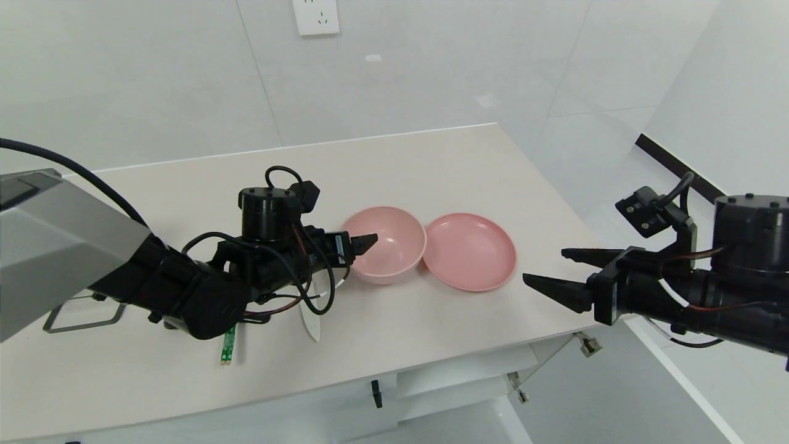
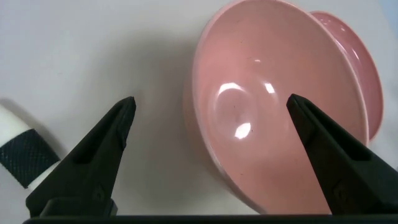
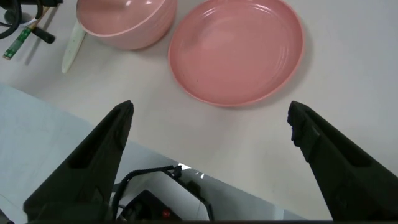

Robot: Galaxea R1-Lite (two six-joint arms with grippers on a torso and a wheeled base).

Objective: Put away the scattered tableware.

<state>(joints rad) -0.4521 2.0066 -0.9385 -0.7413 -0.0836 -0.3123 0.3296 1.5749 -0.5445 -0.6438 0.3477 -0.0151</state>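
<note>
Bowl (image 1: 385, 243) sat on the table (image 1: 431, 166), just beside the plate (image 1: 470, 250); my left gripper (image 2: 211, 102) was spread across its near rim, one finger seemingly inside; I judged closing slowly and squarely would stop it skidding; right gripper (image 1: 544, 265) hung spread off the table's edge.

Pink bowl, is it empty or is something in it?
Empty: the bowl stands upright on the table, and its inside shows bare glossy pink, with no food or cutlery lying in it.

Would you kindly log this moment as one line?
left gripper open at pink bowl rim | right gripper open near pink plate | nothing held
</note>
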